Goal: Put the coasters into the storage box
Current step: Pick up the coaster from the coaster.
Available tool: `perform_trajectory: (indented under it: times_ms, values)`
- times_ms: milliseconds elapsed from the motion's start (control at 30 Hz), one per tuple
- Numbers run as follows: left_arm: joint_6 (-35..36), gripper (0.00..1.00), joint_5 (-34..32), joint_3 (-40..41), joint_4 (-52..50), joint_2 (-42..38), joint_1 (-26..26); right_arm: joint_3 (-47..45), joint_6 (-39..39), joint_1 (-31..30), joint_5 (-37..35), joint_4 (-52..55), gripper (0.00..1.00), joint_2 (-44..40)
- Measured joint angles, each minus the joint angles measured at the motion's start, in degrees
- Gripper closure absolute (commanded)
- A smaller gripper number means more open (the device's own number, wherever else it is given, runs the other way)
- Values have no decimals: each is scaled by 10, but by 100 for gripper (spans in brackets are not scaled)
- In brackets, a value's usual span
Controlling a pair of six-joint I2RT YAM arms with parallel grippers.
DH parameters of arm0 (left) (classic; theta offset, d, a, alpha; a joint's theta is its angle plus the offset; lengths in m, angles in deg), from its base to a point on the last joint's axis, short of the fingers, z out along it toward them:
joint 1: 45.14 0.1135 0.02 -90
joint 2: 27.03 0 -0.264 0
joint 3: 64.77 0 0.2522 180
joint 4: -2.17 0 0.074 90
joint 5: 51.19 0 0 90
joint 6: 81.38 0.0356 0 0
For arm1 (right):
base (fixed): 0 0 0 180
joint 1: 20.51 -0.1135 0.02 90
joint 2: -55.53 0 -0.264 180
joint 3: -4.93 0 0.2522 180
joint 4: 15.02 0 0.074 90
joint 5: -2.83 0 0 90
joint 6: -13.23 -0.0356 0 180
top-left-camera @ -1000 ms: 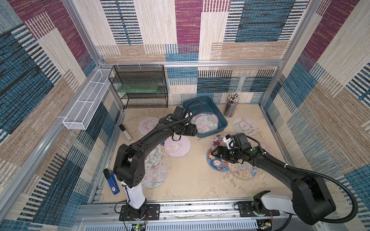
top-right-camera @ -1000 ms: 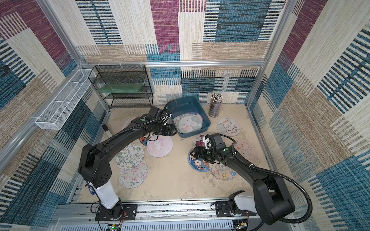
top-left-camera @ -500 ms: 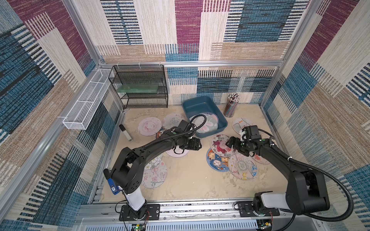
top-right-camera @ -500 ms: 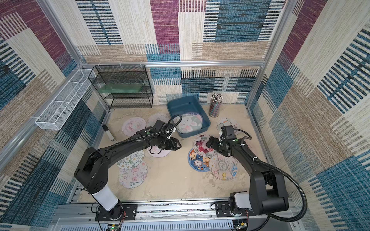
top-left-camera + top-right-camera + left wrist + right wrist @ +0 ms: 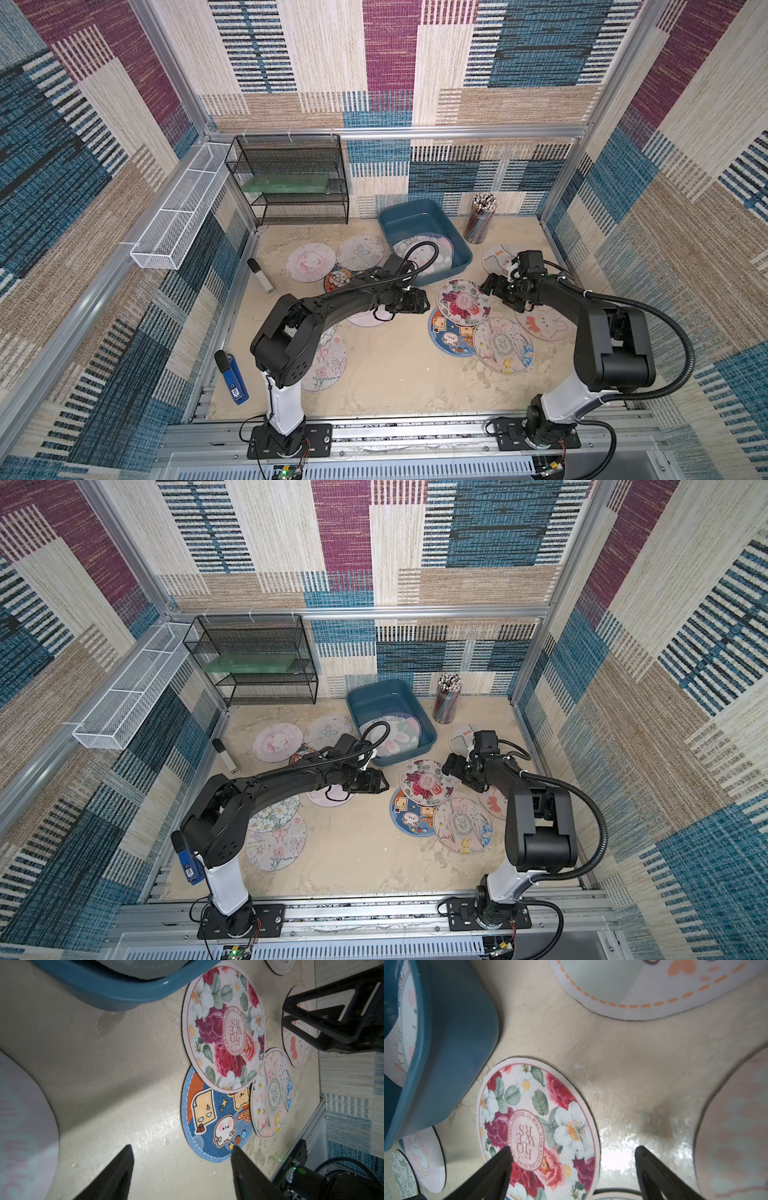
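Observation:
The teal storage box (image 5: 458, 246) (image 5: 356, 712) stands at the back with a few pastel coasters (image 5: 424, 249) lying in it. More coasters lie on the floor: a rose one (image 5: 463, 301) (image 5: 224, 1026) (image 5: 537, 1126), a dark blue cartoon one (image 5: 451, 337) (image 5: 212, 1120), a pastel floral one (image 5: 503, 347) and a pink bunny one (image 5: 544, 325). My left gripper (image 5: 422, 301) (image 5: 181, 1148) hangs open and empty over bare floor left of the rose coaster. My right gripper (image 5: 496, 296) (image 5: 573, 1148) is open and empty, straddling the rose coaster's right edge.
Several other coasters (image 5: 311, 262) lie left of the box and under the left arm. A black wire rack (image 5: 291, 183) stands at the back left and a white mesh tray (image 5: 178, 220) hangs on the left wall. A pencil cup (image 5: 480, 220), a marker (image 5: 262, 276) and a blue stapler (image 5: 232, 376) are also here.
The left gripper has drawn back from the box's near edge toward the front, over the floor. The right gripper has moved off the blue cartoon coaster, back and right to the rose coaster's edge.

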Motion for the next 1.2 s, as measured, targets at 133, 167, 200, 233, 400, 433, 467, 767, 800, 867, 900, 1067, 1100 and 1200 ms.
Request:
perform_trajectory:
  times_ms: [133,167,200,233,400,433,467,767,800,867,900,1067,1100,1200]
  values:
    - [-7,30,-1,-31,9,32,-6,14,15,0,16,-8,7,27]
    - [-12,30,-2,-36,12,39,-7,16,18,0,20,-10,8,32]
    - [-16,30,-2,-41,15,45,-9,19,22,0,25,-10,8,38]
    - [-19,30,-2,-46,17,51,-10,21,26,0,30,-11,8,44]
    - [-30,30,-15,-75,23,78,-11,31,46,-4,49,-27,9,63]
    - [-30,30,-17,-81,23,83,-12,31,49,-5,54,-32,9,66]
    - [-30,30,-17,-89,23,88,-12,31,54,-7,57,-34,9,68]
    - [-30,30,-35,-140,0,135,-30,25,81,-19,76,-43,10,67]
    - [-30,31,-37,-143,-4,139,-32,24,83,-19,80,-41,10,65]
    - [-30,30,-47,-148,-9,148,-36,24,89,-19,87,-33,10,64]
    - [-30,30,-47,-152,-13,152,-36,24,90,-19,91,-30,10,63]
    - [-29,30,-57,-168,-29,165,-41,26,99,-19,106,-5,9,59]
    - [-28,30,-63,-170,-32,166,-41,26,100,-17,108,3,9,56]
    - [-28,32,-62,-180,-33,174,-42,24,99,-1,108,28,9,48]
